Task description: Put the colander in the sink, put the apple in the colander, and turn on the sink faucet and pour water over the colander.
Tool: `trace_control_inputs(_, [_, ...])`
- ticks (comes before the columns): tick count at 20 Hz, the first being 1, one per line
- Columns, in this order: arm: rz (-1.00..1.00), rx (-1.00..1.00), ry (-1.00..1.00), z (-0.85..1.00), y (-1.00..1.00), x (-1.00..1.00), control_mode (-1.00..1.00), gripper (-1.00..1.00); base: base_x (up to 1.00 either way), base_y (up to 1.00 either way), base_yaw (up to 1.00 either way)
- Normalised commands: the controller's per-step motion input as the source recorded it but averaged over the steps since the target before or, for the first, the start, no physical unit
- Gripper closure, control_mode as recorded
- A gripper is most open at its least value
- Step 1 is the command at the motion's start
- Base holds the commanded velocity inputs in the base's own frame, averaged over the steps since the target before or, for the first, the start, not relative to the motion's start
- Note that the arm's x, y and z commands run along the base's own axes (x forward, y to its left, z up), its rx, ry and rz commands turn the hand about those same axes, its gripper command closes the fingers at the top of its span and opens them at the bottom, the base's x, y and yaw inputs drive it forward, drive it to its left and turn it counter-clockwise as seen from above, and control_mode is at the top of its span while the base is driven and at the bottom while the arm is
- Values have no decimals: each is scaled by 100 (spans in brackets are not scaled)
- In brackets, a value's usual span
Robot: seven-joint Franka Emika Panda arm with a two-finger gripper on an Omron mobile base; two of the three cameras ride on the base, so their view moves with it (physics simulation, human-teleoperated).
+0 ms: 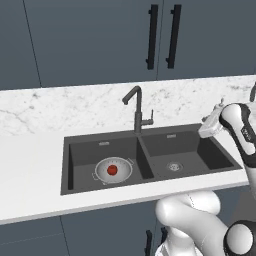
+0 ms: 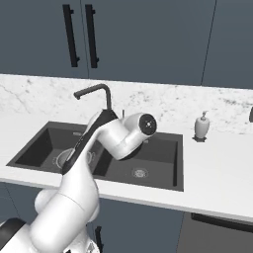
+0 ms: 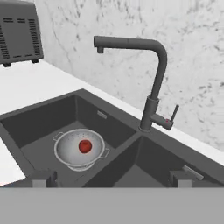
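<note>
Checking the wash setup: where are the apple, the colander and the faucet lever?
apple (image 3: 85,146): hand view, middle of the fruit.
colander (image 3: 69,151): hand view, inner wall left of the apple.
faucet lever (image 3: 174,113): hand view, middle of the thin stick.

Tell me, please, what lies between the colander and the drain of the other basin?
In the left base view, the sink's dark divider wall separates the colander, holding the apple, from the drain; otherwise only bare basin floor.

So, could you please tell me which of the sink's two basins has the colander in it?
The left basin, under the faucet spout; the colander holds the apple. The right basin shows its bare drain.
</note>
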Motion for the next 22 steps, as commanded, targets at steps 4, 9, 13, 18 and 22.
trace_control_inputs(4, [1,0,-23,-16,0,47,-100,-100,0,0,0])
trace_control_inputs(9, [1,0,-15,-3,-1,42,-100,-100,0,0,0])
trace_control_inputs(13, [0,0,0,-7,-6,63,-100,-100,0,0,0])
trace_control_inputs(18, [0,0,0,-12,-6,51,-100,-100,0,0,0])
trace_control_inputs(22, [0,0,0,-20,-6,54,-100,-100,0,0,0])
